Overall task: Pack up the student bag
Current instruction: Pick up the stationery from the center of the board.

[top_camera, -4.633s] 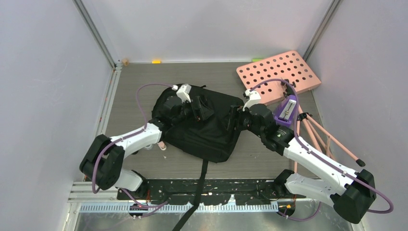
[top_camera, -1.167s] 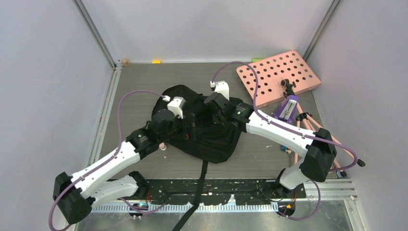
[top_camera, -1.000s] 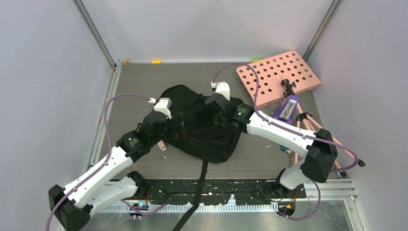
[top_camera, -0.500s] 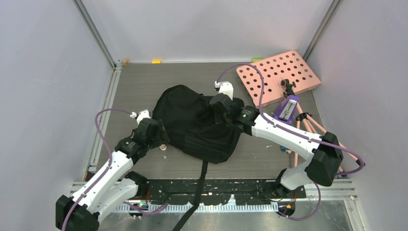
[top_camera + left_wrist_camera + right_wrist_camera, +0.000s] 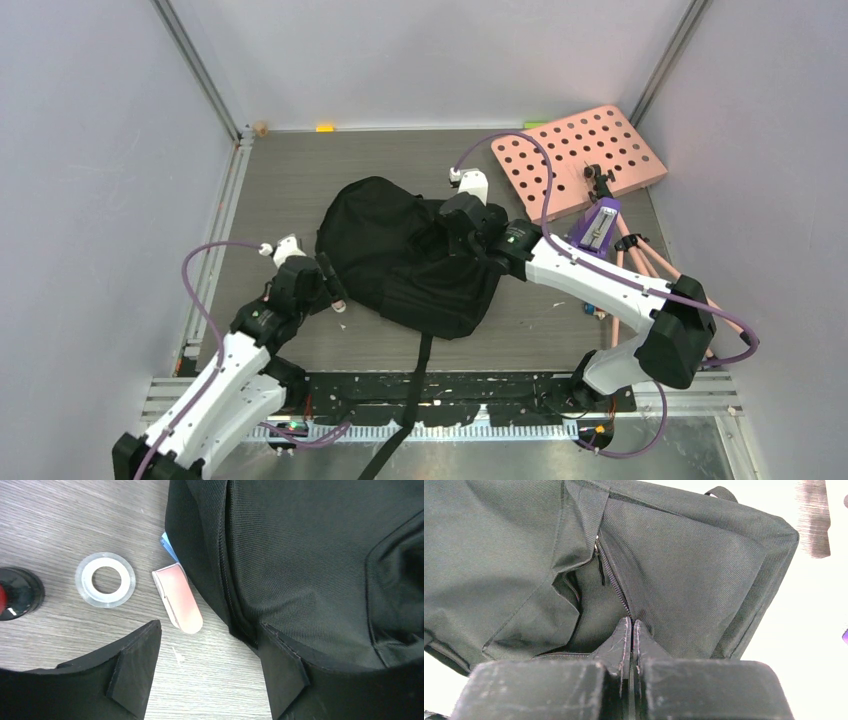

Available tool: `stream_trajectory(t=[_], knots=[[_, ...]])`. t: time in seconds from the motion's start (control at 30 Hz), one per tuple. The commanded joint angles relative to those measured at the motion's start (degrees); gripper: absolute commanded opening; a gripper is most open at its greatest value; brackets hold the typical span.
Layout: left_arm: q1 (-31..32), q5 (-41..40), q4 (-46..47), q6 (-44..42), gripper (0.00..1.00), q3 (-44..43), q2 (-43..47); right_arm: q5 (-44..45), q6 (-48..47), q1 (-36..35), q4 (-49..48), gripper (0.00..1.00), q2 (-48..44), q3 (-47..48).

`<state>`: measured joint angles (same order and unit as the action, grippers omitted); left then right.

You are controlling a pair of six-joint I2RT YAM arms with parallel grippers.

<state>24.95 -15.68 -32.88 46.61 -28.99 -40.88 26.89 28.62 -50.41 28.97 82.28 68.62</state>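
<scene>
While the tape roll [image 5: 105, 579] lies outside the student bag [image 5: 375, 228], packing is incomplete — left gripper [image 5: 209, 630] spread, right gripper [image 5: 631, 624] closed.

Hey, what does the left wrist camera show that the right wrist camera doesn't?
Only the left wrist: a clear tape ring, a pink flat piece and a dark round object lying on the table beside the student bag, with the left gripper open above the table. Only the right wrist: the bag's partly open zip, with the right gripper shut against it. Both: the black fabric of the student bag.
</scene>
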Motion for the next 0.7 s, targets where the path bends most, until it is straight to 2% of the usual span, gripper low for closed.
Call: stream_trajectory(t=[0.0, 0.13, 0.3, 0.67], knots=[[-0.7, -3.9, -4.5, 1.1, 0.74, -0.2, 9.4, 2.9, -0.6, 1.1, 1.1, 0.0, -3.2, -0.3], [-0.7, -4.8, -8.7, 1.4, 0.73, -1.7, 14.1, 2.4, -0.5, 1.3, 1.1, 0.0, -3.2, -0.5], [-0.7, -5.4, -10.2, 1.7, 0.7, -2.1, 13.2, 1.9, -0.3, 1.3, 1.1, 0.0, -2.9, -0.6], [-0.7, 1.4, -1.5, 4.5, 0.61, 2.7, 5.5, 1.8, -0.1, 1.3, 0.9, 0.0, -3.2, -0.3]])
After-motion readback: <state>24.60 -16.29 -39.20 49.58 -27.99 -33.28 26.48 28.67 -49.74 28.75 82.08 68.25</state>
